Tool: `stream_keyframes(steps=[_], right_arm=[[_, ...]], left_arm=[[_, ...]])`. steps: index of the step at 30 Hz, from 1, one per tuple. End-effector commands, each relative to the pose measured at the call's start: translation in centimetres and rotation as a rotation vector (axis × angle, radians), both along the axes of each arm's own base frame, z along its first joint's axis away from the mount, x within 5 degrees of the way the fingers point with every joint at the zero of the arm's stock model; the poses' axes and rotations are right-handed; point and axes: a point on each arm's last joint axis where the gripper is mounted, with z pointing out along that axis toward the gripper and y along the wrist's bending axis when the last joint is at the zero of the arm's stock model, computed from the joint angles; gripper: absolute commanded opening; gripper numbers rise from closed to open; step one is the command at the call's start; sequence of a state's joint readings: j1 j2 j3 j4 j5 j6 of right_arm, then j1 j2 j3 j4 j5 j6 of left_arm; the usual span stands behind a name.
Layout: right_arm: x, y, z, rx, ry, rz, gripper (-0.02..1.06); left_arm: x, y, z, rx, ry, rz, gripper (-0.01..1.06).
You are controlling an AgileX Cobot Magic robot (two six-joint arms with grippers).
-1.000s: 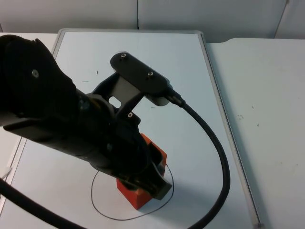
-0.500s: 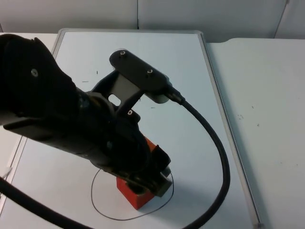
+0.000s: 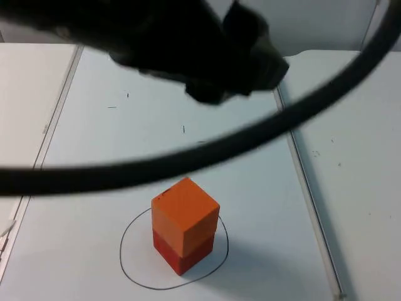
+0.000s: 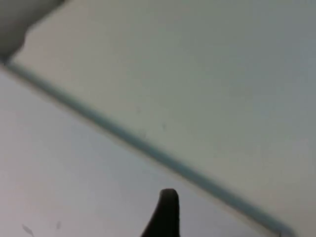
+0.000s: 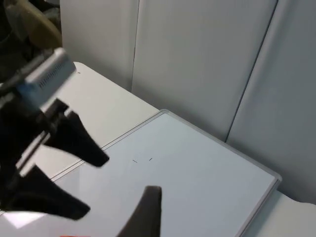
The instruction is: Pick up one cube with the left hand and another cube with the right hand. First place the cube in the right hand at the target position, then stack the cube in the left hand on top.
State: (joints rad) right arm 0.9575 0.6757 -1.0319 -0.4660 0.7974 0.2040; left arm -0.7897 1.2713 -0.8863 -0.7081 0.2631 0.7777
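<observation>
And there it is: the light orange cube (image 3: 185, 215) sits squarely on top of the darker red cube (image 3: 182, 254), the two making a neat little tower. The tower stands inside the thin black hand-drawn circle (image 3: 130, 269) on the pale whiteboard sheet (image 3: 94, 144), with the red cube's base well within the line and nothing touching either block.

The left gripper (image 3: 241, 59) hangs high above the stack, toward the far side of the circle, a dark blurred mass close to the top camera; whether its fingers are spread or closed, I cannot tell. From its own wrist camera a single black fingertip (image 4: 165, 212) points at the whiteboard's metal edge strip (image 4: 148, 148), with bare white table (image 4: 212, 64) beyond it.

The right gripper's one visible black fingertip (image 5: 148, 210) is raised high on the circle's near side, looking toward the grey partition wall (image 5: 207, 59); its opening cannot be judged either. The left gripper's two black fingers (image 5: 79, 140) show in that view, set apart and holding nothing.
</observation>
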Motion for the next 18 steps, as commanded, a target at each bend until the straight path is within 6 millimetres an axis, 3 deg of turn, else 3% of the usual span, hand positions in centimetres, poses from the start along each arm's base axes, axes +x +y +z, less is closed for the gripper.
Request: stream_keyframes(steps=[1, 3, 4, 5, 9, 14, 18], right_arm=[[0.0, 0.1, 0.0, 0.013, -0.009, 0.011, 0.86], [0.0, 0.1, 0.0, 0.013, -0.009, 0.011, 0.86], [0.0, 0.1, 0.0, 0.013, -0.009, 0.011, 0.86], [0.0, 0.1, 0.0, 0.007, -0.013, 0.013, 0.86], [-0.2, 0.2, -0.1, -0.017, -0.016, 0.037, 0.86], [-0.8, 0.1, -1.6, -0.013, -0.019, 0.095, 0.86], [-1.6, -0.6, -5.2, 0.015, -0.007, 0.116, 0.86]], left_arm=[[-1.1, 0.6, 2.4, -0.028, -0.058, -0.038, 0.76], [-2.4, 2.0, 5.5, -0.076, -0.167, -0.049, 0.76], [-2.4, 2.0, 5.5, -0.076, -0.167, -0.049, 0.76], [-3.7, 3.5, 7.5, -0.118, -0.25, -0.047, 0.76], [-6.5, 6.8, 9.8, -0.127, -0.333, -0.021, 0.76], [-7.3, 8.9, 9.3, -0.031, -0.29, 0.058, 0.76], [-7.3, 10.9, 6.4, 0.128, -0.164, 0.204, 0.76]])
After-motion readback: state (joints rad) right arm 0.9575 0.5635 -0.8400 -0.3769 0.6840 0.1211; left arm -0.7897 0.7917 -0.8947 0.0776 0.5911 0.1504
